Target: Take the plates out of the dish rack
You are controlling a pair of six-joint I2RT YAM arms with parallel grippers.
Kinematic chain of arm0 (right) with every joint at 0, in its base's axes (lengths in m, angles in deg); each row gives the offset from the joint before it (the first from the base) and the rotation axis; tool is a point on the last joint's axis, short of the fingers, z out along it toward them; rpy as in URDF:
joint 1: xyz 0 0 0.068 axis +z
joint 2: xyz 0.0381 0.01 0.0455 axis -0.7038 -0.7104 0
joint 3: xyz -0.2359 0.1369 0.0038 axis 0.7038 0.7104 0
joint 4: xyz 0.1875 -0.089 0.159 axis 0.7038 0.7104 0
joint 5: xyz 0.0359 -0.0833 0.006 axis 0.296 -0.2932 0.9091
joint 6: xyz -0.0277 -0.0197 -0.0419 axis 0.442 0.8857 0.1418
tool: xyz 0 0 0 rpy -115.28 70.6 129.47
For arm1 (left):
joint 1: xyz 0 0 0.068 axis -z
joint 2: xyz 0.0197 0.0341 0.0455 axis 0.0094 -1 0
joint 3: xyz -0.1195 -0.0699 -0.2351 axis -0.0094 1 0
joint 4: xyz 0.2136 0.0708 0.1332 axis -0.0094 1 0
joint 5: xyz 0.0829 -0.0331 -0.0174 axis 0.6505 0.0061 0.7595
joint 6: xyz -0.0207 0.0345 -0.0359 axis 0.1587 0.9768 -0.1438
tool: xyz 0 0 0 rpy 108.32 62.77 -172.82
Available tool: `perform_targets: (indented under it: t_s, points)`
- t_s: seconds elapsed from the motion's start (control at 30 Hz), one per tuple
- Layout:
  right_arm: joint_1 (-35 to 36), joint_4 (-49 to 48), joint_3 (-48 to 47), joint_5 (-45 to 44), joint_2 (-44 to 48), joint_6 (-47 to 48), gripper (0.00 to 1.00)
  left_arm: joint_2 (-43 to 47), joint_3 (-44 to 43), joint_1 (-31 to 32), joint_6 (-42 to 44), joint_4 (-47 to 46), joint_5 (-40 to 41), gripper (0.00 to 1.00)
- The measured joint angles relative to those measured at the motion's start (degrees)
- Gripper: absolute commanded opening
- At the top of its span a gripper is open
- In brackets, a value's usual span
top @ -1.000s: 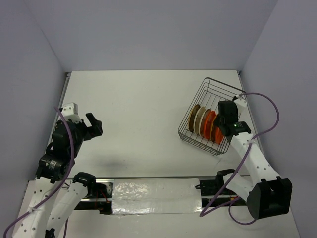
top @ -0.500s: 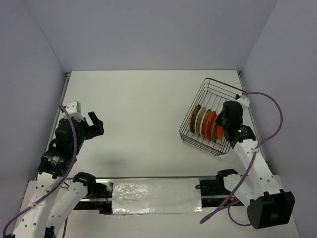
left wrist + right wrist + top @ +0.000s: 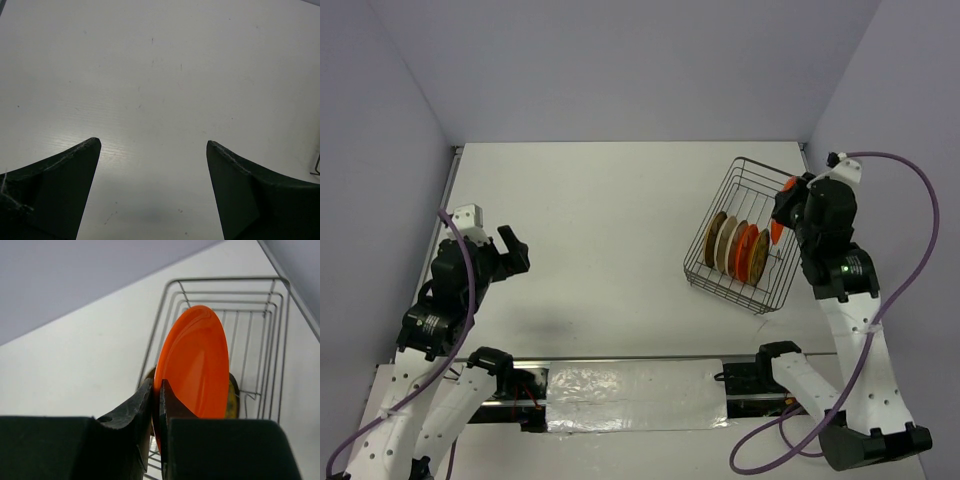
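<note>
Over the tabletop (image 3: 620, 220) and dish rack (image 3: 752, 178), 1 orange plate (image 3: 195, 365) hangs pinched.
Bare tabletop lies left of the dish rack. The right gripper (image 3: 156, 387) has its jaws closed on the orange plate's rim, on edge above the rack. The left gripper (image 3: 152, 144) is well apart, jaws wide, holding nothing.

— What's the table (image 3: 610, 220) like?
— White and flat, with walls on three sides. Up close it shows a few faint specks.
— What sits on it?
— The rack (image 3: 760, 190), on the right side, close to the right wall and set askew to the table's edges.
— And nearer the front?
— A shiny strip (image 3: 630, 395) lies along the near edge.
</note>
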Motion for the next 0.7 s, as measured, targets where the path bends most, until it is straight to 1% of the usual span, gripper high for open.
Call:
perform_targets:
  t_s: [0.07,0.13,0.2,0.27,0.33,0.4,0.43,0.5,0.6,0.63,0.7]
  points:
    - [0.3,1.3,-4.3,2.3,-0.4,0.4,0.00,0.0,0.0,0.0,0.0,0.0,0.0,0.99]
    - [2.0,2.0,-8.7,5.2,-1.3,0.9,0.00,0.4,0.0,0.0,0.0,0.0,0.0,0.99]
    - [6.9,3.1,-14.8,8.4,-4.4,1.9,0.00,1.2,0.0,0.0,-0.1,0.0,0.3,0.99]
    - [15.9,6.1,-23.7,9.2,-10.2,4.0,0.00,2.2,0.0,0.0,-0.2,0.2,1.0,1.00]
    - [27.3,9.2,-35.3,7.0,-19.7,6.8,0.00,3.4,0.0,-0.1,-0.7,0.5,2.3,0.99]
    - [35.1,10.5,-45.7,4.3,-30.2,9.7,0.00,4.5,0.0,-0.2,-1.6,0.9,4.1,1.00]
    - [37.9,11.9,-51.1,2.6,-36.3,11.0,0.00,5.1,0.0,-0.3,-1.9,1.3,5.2,1.00]
    - [41.1,14.2,-61.6,-0.1,-48.8,13.2,0.00,6.3,0.0,-0.5,-2.9,2.0,7.2,1.00]
    - [42.8,16.8,-73.8,-4.3,-68.1,15.9,0.00,8.2,0.0,-1.3,-3.7,2.7,9.8,1.00]
    - [43.2,17.3,-75.7,-5.8,-73.3,16.7,0.00,8.7,0.0,-1.5,-4.2,2.9,10.3,0.99]
    - [43.8,16.9,-74.1,-8.7,-81.2,18.2,0.00,9.5,0.0,-1.8,-4.5,3.0,11.0,1.00]
